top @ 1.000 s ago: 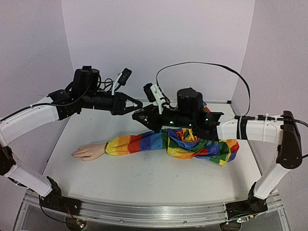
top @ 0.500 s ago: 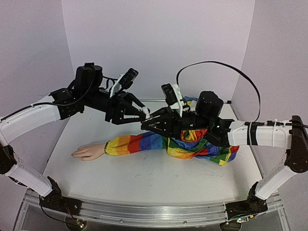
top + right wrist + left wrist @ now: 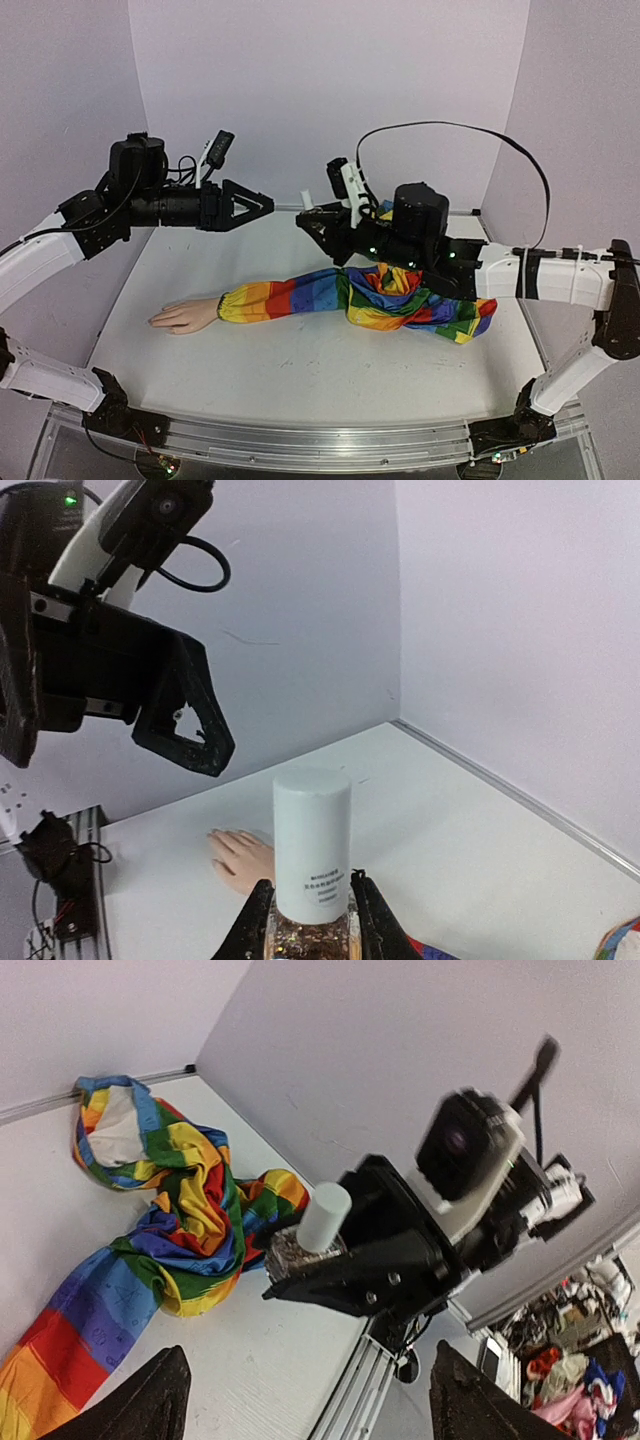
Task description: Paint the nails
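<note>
The mannequin hand (image 3: 186,316) lies flat on the white counter (image 3: 300,375) with its fingers pointing left, and it is the leftmost thing there. The nails (image 3: 157,320) sit at its fingertips, at the hand's far left end. They are too small to make out in any view, and neither arm touches them.

Above the hand and to its right, the left gripper (image 3: 268,206) hangs in the air, pointing right. Its own wrist view shows the 2 fingers spread wide with nothing between them.

Further right of the hand, at about the same height and facing the left gripper, the right gripper (image 3: 312,220) points left. It is closed narrowly on a small clear glass bottle (image 3: 312,935), with 1 finger on each side of the glass. The glass shows glittery brownish contents. The bottle's white cylindrical cap (image 3: 312,845) stands up above the fingers and is on. The tip of the left gripper is near this cap but apart from it.

In the right wrist view the hand lies on the counter beyond the bottle, well below both grippers.

A rainbow-striped sleeve (image 3: 290,297) starts at the hand's wrist and runs right across the counter, passing under the 2 grippers. At the end farthest from the hand it bunches into a crumpled heap beneath the right arm.
</note>
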You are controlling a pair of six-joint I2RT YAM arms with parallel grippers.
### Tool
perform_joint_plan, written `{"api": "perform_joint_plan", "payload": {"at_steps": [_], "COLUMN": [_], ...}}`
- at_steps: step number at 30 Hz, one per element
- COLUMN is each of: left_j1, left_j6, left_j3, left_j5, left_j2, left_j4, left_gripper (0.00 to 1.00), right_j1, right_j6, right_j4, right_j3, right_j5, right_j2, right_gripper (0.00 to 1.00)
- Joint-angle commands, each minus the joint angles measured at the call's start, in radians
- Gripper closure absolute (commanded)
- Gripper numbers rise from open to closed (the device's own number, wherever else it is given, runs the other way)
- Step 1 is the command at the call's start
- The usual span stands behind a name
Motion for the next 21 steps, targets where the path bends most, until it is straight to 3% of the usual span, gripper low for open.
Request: {"api": "perform_joint_plan", "payload": {"at_steps": [1,7,11,21], "left_j1": [0.002,-0.014,-0.044,-0.082], "left_j6": [-0.184,-0.216,-0.196,-0.154], "left_j3": [0.017,0.0,0.005,0.032], "left_j5": [-0.174,-0.209,-0.245,-0.286], "left_j2": [0.007,0.022,0.044,0.098], "left_j4": [0.014,0.071,0.075,0.077], "left_gripper": [0.16,0.21,0.29,0.72], "right_j1": [0.099,0.152,0.172,0.186], "right_j6": [-0.103,-0.109,-0.108,-0.13], "right_j4": [0.016,0.01,0.011,0.006], "right_j3": [0.095,0.153,0.186,0.227], "right_j5": [0.377,0.457,0.456,0.451], "right_j2": [0.056,0.132,0.166,0.206], "right_gripper": [1.0,1.0,1.0,1.0]}}
